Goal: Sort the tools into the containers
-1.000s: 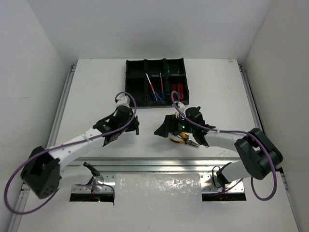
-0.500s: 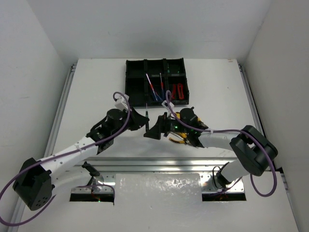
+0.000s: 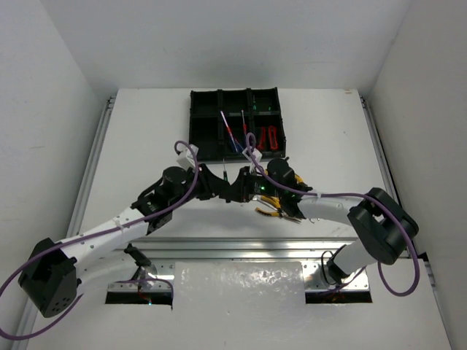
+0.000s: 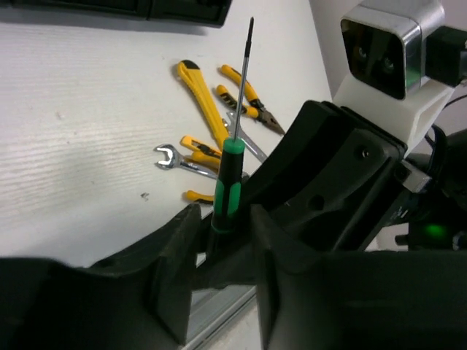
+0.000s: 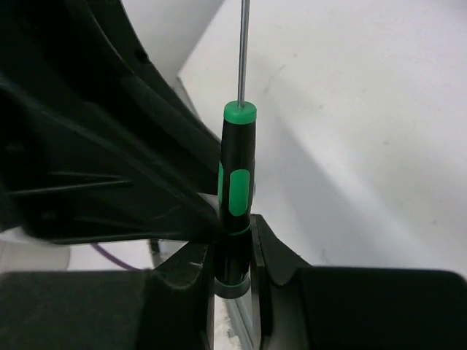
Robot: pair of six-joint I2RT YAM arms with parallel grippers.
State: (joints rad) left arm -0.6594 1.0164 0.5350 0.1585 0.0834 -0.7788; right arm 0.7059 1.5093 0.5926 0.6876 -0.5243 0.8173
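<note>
Handing over a small screwdriver (image 4: 228, 191), likely bound for the tray (image 3: 204, 133): your right gripper (image 5: 232, 249) clamps its handle, your left gripper (image 4: 225, 235) stands slightly parted around it.

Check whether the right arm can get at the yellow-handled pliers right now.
Probably not yet. The right gripper has its jaws shut on the black-green screwdriver, so it is occupied. The yellow-handled pliers lie uncovered close by, so reach itself looks fine.

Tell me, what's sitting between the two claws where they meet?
A small black-and-green screwdriver: the right gripper pinches its handle, and the left gripper straddles it. Both wrist views show it.
</note>
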